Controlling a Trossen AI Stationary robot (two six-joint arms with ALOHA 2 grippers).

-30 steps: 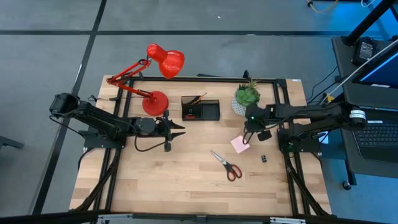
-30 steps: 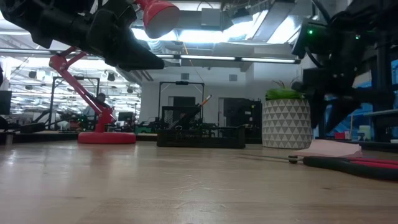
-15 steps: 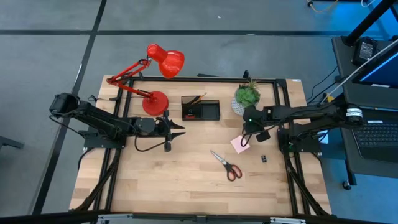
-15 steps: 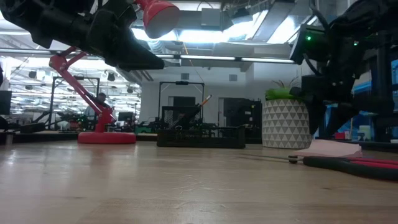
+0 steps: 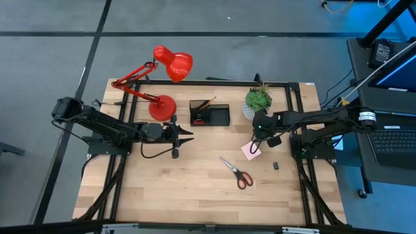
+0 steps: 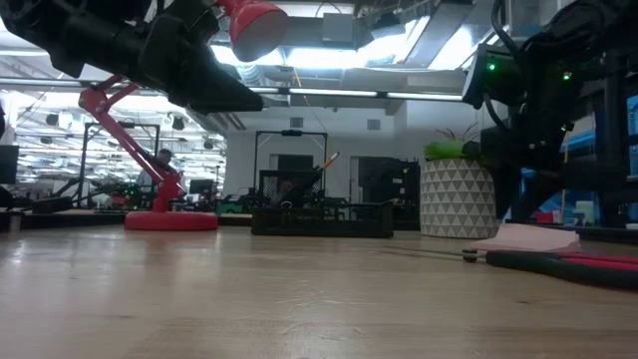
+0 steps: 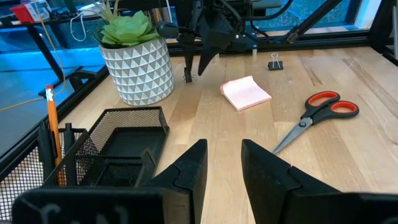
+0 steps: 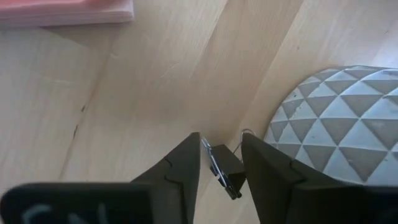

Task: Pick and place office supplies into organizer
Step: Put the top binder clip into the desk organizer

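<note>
My right gripper (image 8: 221, 142) points steeply down at the foot of the white plant pot (image 8: 336, 124), shut on a small black clip (image 8: 227, 171). The pink sticky-note pad (image 5: 249, 151) lies on the table close beside it. The red-handled scissors (image 5: 236, 172) and another black clip (image 5: 276, 166) lie nearer the table's front. The black organizer (image 5: 209, 114), with an orange pencil upright in it, stands at the back. My left gripper (image 5: 190, 134) hovers left of the middle, its fingers a little apart with nothing between them. My right gripper has the black clip between its two fingers, one finger against a wire handle (image 8: 206, 150), the other against the clip's black body (image 8: 236, 168). The fingers come from above, slanting down. The clip sits tilted; whether it is off the table I cannot tell.
A red desk lamp (image 5: 162, 84) stands at the back left, its base next to the organizer. The potted green plant (image 5: 258, 101) stands right of the organizer, close behind my right gripper. Bare wood lies at the table's front left (image 5: 162, 188).
My right gripper has sunk a little and tipped slightly, edging toward the foot of the plant pot.
</note>
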